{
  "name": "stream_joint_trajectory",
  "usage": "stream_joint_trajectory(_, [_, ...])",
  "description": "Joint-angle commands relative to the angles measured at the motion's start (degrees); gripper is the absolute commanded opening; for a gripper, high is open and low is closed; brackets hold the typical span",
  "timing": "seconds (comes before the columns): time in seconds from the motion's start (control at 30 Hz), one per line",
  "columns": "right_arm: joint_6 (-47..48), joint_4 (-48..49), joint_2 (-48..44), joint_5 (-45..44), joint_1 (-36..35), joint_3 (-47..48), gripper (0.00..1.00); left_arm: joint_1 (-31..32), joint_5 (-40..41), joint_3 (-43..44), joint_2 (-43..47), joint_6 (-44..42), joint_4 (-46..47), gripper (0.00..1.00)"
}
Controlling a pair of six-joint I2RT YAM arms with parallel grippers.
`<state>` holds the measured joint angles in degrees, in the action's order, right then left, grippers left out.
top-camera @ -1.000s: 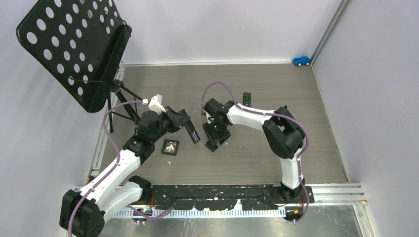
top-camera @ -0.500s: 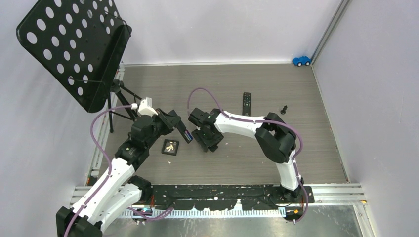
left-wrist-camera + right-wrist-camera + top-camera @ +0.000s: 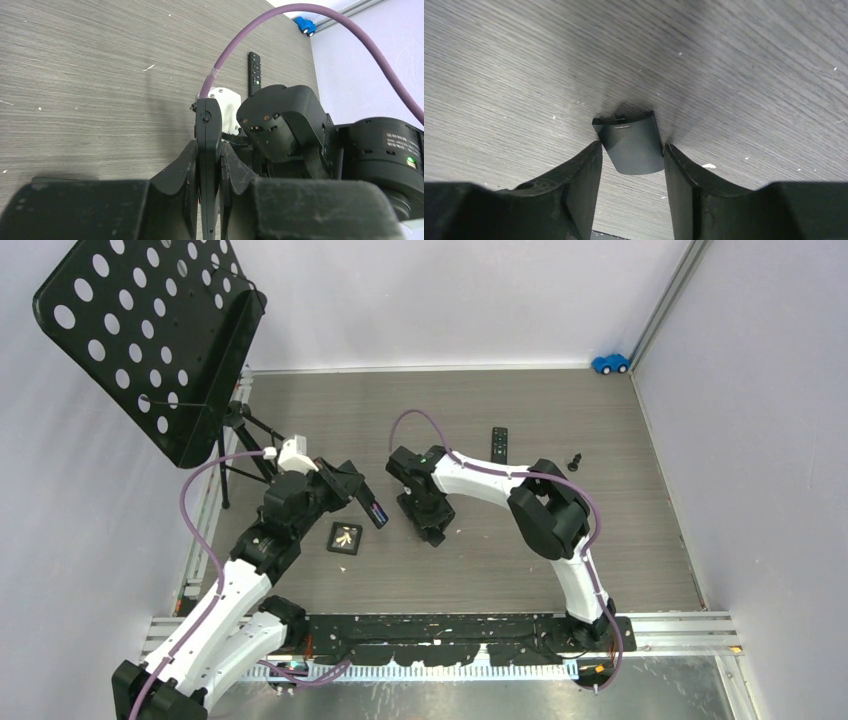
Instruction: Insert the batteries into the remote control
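Top external view puts my left gripper [image 3: 368, 502] out over the grey table [image 3: 600, 540], clamped on the remote control [image 3: 376, 510], which hangs tilted above the surface. A red-and-blue fleck on its upturned face may be the batteries [image 3: 379, 512], but it is too small for me to be sure. Through my left wrist camera the remote shows only edge-on, a thin black blade squeezed between both fingers [image 3: 187, 165], so its face is hidden, and my right arm's body fills the space behind it. My right gripper [image 3: 432, 530] points down at the table just beside the remote. Its wrist camera shows the fingers [image 3: 584, 175] a narrow way apart with a small curved black cover plate [image 3: 629, 137] between them. I cannot tell whether they pinch it or only straddle it, and its lower end is cut off by my own fingers. A small black tray [image 3: 334, 538] near the remote holds pale slivers [image 3: 347, 536] I cannot identify. A second remote [image 3: 499, 445] lies flat, well apart.
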<state>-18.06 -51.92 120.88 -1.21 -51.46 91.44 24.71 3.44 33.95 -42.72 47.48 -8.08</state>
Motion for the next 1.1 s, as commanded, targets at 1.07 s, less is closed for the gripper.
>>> stream_joint_trajectory(1.07, [-3.91, 4.14, -4.71, -1.83, 1.54, -4.41, 0.69, -0.36, -3.09, 3.98, 0.07, -0.95, 1.37, 0.00])
